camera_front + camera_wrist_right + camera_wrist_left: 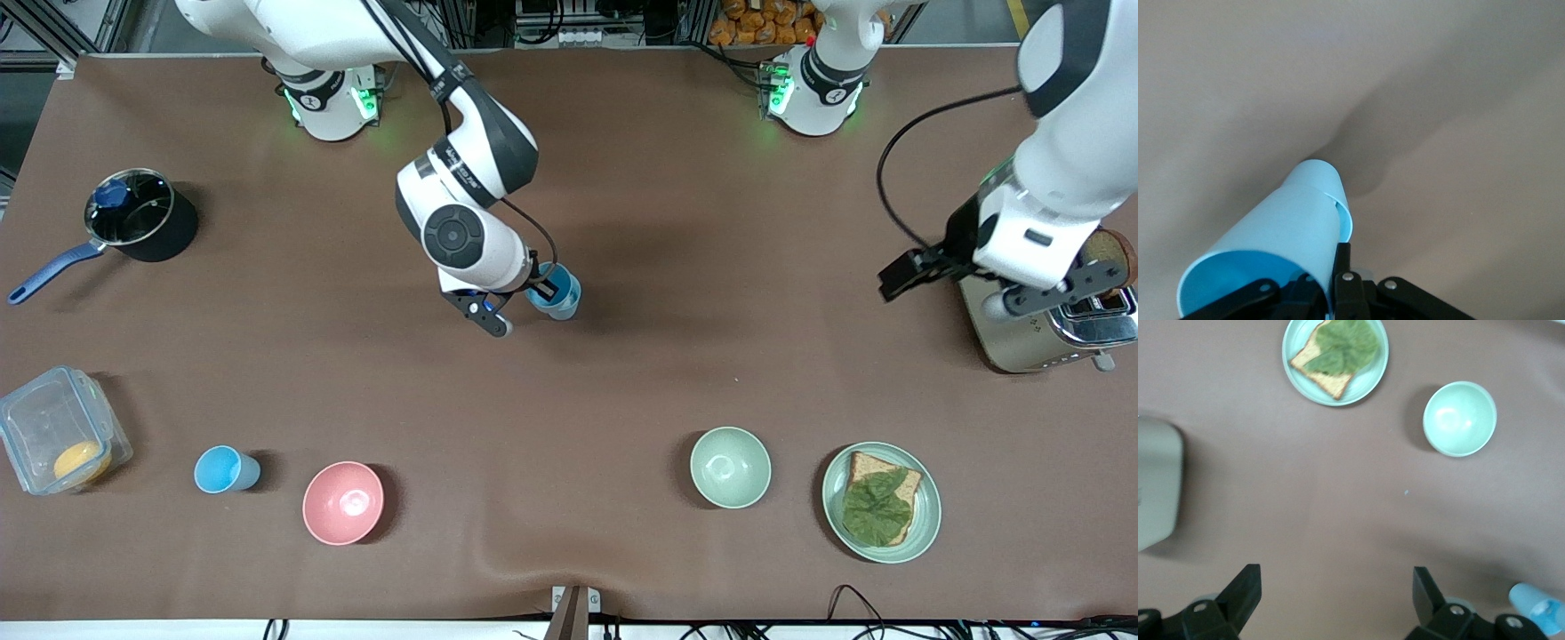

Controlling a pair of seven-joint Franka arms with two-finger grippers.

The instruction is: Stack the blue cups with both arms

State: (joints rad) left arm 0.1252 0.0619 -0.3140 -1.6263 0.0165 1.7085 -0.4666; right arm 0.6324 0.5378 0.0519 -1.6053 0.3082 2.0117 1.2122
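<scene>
1. The stacking is not done. One blue cup (227, 468) stands alone on the table (676, 151), near the front camera, toward the right arm's end. It sits between a clear box (53, 427) and a pink bowl (343, 502). Nothing touches it.
2. The right gripper (520, 304) is over the middle of the table. Its fingers are clamped on the rim of a second blue cup (558, 298), which sits in a third one. This cup is lifted off the cloth.
3. What is left, I think: bring the two cups together and slip one into the other.
4. The left gripper (1335, 577) moves beside the toaster (1049, 329) with its fingers wide apart, holding nothing.
5. The table has a brown cloth with a small wrinkle at the near edge. A pot (142, 218) stands toward the right arm's end. A green bowl (730, 467) and a plate (932, 511) with bread and a leaf stand toward the left arm's end.
6. Past the arms' bases are metal frames and cables.
</scene>
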